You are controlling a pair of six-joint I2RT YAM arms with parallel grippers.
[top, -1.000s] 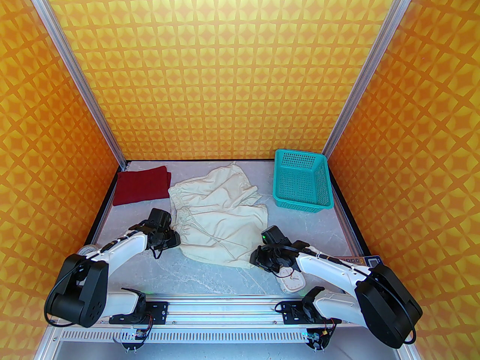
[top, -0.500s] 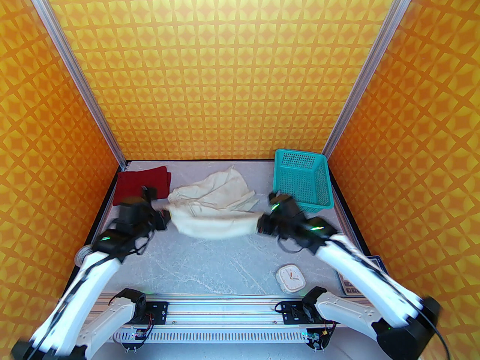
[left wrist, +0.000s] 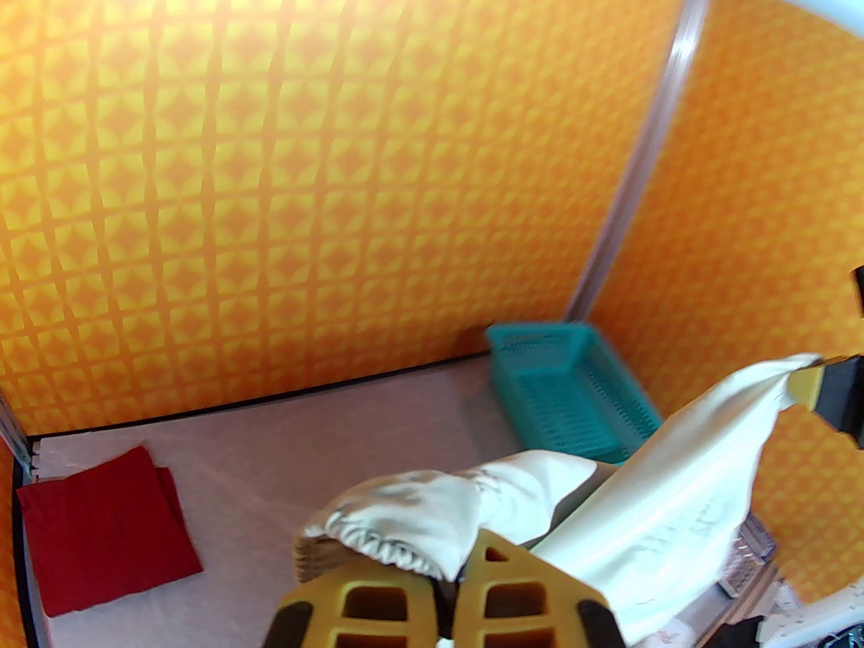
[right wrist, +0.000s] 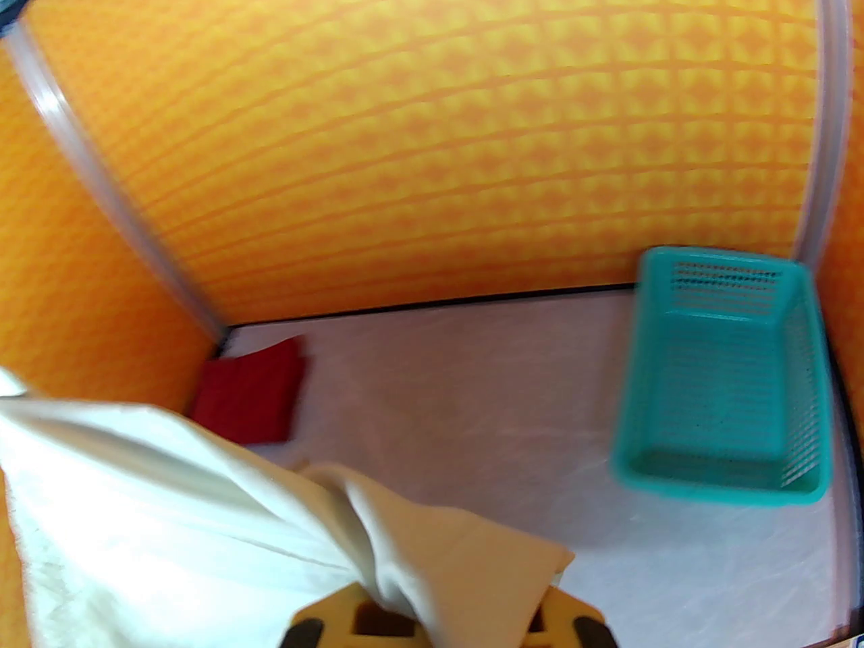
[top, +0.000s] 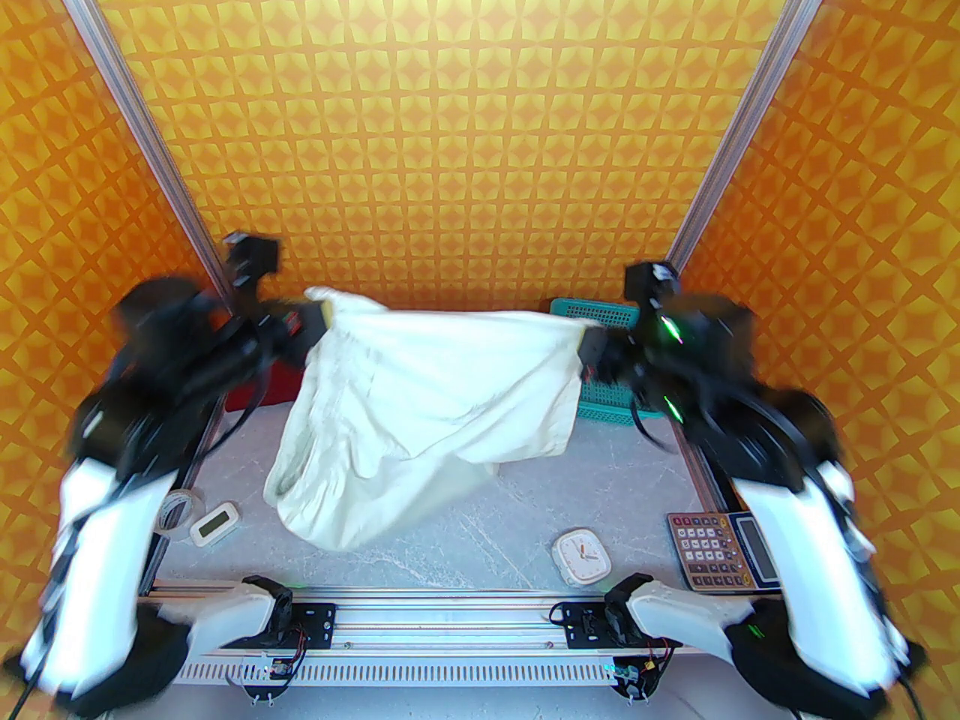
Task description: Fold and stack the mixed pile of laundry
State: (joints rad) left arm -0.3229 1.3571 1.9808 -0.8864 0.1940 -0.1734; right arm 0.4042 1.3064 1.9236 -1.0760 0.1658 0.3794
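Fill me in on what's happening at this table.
Both arms are holding the cream shorts up in the air, stretched between them. The left gripper is shut on one end and the right gripper on the other, with the rest hanging down toward the table. The red shirt lies folded flat in the far left corner. The teal basket sits at the far right, untouched.

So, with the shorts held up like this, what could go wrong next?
The left gripper and right gripper each pinch only a small bit of the cream shorts, so an edge may slip out. The cloth hangs bunched and lower on the left side, so laying it down could leave wrinkles. Its hem could also sweep the small white device.
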